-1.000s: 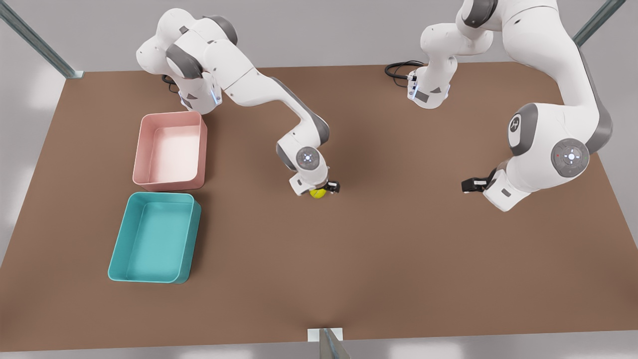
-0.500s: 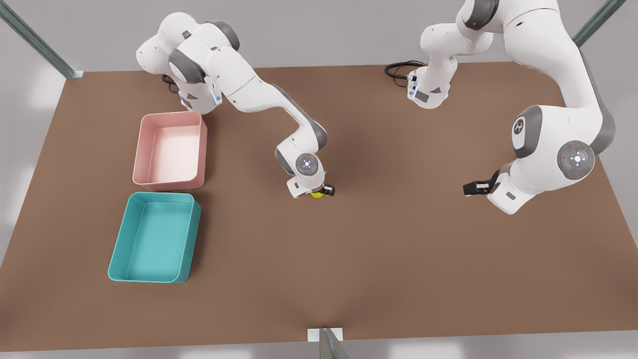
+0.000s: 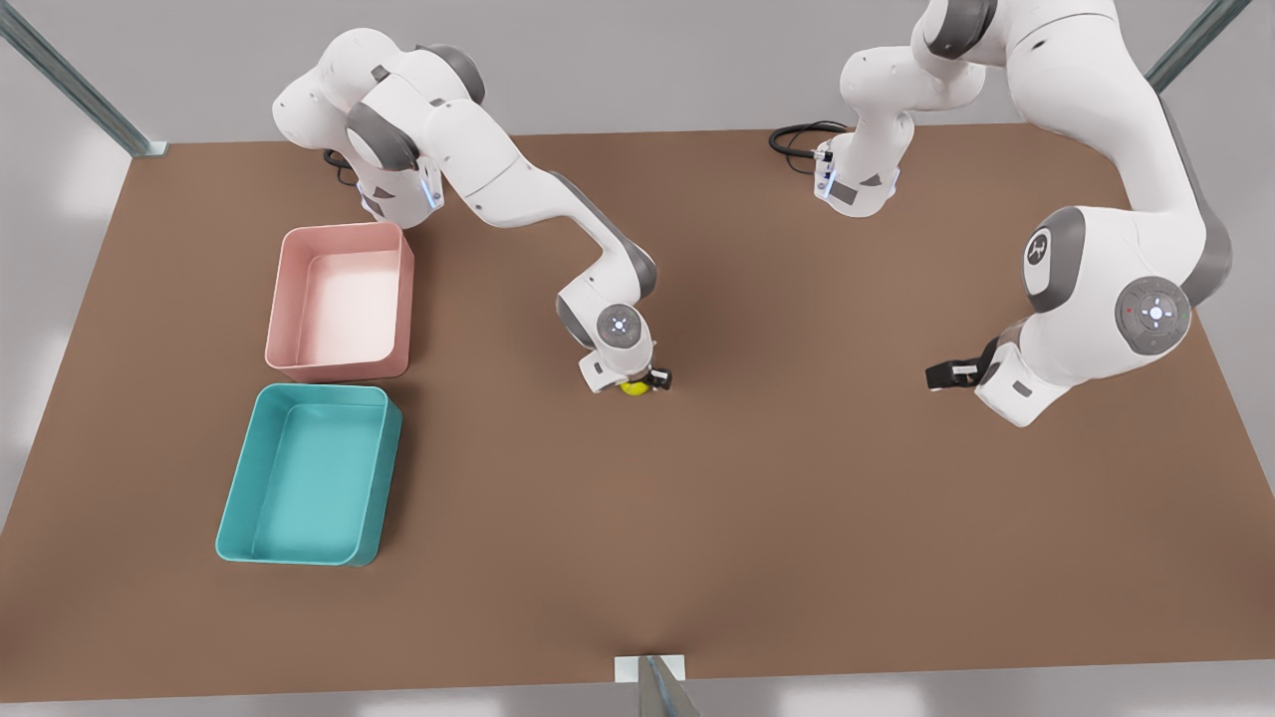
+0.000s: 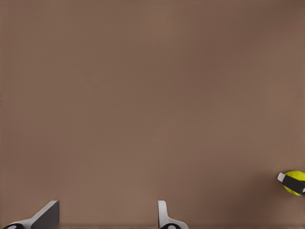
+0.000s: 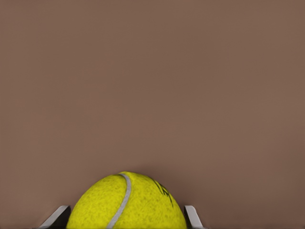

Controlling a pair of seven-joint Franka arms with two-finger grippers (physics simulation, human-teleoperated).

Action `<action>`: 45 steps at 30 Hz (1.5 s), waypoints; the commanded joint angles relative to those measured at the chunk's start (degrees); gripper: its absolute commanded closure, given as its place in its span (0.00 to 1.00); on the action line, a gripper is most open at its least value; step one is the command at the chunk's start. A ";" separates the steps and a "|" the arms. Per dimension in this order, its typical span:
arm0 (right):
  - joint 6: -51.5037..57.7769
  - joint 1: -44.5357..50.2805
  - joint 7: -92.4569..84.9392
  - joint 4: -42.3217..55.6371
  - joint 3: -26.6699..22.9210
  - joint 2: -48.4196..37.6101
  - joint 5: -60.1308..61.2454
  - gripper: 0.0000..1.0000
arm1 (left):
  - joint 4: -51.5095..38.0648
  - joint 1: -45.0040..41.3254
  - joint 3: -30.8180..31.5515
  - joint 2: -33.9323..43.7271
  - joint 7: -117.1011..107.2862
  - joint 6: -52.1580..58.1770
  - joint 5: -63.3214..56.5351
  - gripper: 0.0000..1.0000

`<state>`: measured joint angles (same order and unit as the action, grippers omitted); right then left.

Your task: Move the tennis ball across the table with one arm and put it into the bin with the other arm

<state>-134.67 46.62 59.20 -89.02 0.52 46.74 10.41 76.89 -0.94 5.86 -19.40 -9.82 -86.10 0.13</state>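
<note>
The tennis ball (image 3: 634,387) sits at the worktop (image 3: 757,518) centre, enclosed by the right gripper (image 3: 637,383), whose fingers (image 5: 190,215) have been lowered and closed against its sides. At three o'clock, the left gripper (image 3: 944,374) waits, fingers (image 4: 164,217) spread, empty. Lifting towards the bins at nine o'clock seems next.

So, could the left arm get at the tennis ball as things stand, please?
Probably not for a grasp: the tennis ball sits between the fingers of the right gripper, which covers it from above. The table between is bare, but the open left gripper waits well off toward the front view's right.
</note>
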 commanded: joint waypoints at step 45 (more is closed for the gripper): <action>57.06 -36.52 -64.30 9.57 -11.95 -40.32 -12.17 0.00 | -1.66 -0.20 1.34 -0.20 -0.65 3.56 4.26 0.00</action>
